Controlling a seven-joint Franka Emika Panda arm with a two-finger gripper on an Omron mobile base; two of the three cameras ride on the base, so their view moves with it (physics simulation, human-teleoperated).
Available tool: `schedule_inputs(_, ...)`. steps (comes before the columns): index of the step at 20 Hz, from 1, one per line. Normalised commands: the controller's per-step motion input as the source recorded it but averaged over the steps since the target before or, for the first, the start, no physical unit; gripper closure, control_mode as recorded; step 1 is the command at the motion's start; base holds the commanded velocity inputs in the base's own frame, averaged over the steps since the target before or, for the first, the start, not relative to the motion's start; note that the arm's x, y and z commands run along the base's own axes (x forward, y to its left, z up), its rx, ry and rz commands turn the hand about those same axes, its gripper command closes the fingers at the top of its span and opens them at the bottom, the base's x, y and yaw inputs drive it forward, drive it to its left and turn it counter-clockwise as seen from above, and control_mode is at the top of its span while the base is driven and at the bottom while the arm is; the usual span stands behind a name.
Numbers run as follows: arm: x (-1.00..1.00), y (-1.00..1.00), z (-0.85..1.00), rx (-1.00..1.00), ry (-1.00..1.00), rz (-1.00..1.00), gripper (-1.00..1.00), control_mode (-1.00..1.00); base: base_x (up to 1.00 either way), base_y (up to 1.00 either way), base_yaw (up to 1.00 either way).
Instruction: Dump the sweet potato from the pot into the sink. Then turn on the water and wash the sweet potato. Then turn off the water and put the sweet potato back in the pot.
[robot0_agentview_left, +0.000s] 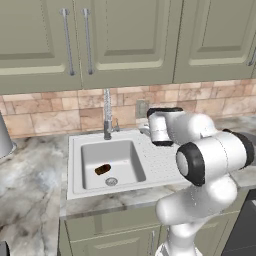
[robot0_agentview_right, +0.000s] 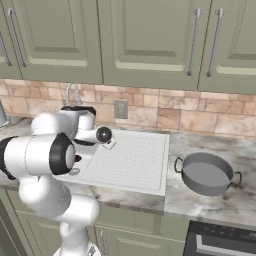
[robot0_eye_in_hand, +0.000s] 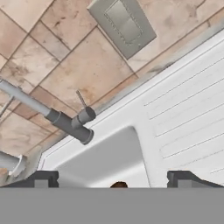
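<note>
The sweet potato (robot0_agentview_left: 103, 169) lies on the floor of the sink (robot0_agentview_left: 77, 165), just above the round drain (robot0_agentview_left: 111, 181) in the left base view, so the dumping step looks done. The pot (robot0_agentview_right: 206, 173) stands upright and empty on the counter (robot0_agentview_right: 235, 200) to the right of the drainboard (robot0_agentview_right: 131, 160), well apart from the basin. No stream runs from the faucet (robot0_agentview_left: 107, 114), so by the look of things the washing has not begun: turning the water on, rinsing, shutting it off and carrying the potato back to the pot are all left. The arm reaches over the near end of the drainboard toward the faucet, and the hand view looks along the jaws at the faucet base and its thin lever (robot0_eye_in_hand: 81, 100), which juts from the dark collar toward the tiled wall. The gripper (robot0_eye_in_hand: 113, 178) has its jaws spread wide with nothing between them; the two dark tips sit far apart at the bottom of that view, near the lever but not touching it. The likely next step is to nudge the lever. The potato is a small, dark brown oblong lump with an orange tinge at one end, much smaller than the basin and lying slantwise; a sliver of it peeks between the tips in the hand view. It looks dry.
</note>
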Motion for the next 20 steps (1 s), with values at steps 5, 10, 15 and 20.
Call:
schedule_inputs(5,-0.46,-0.23,1.0,0.0,0.07,-0.03,-1.0,-1.0,0.0,0.0,0.0)
schedule_inputs(10,-0.19,-0.26,1.0,0.0,0.23,-0.04,-1.0,-1.0,0.0,0.0,0.0)
schedule_inputs(15,-0.17,-0.24,1.0,0.0,0.31,-0.04,-1.0,-1.0,0.0,0.0,0.0)
schedule_inputs(20,-0.36,-0.21,0.72,0.0,0.34,-0.02,-1.0,-1.0,0.0,0.0,0.0)
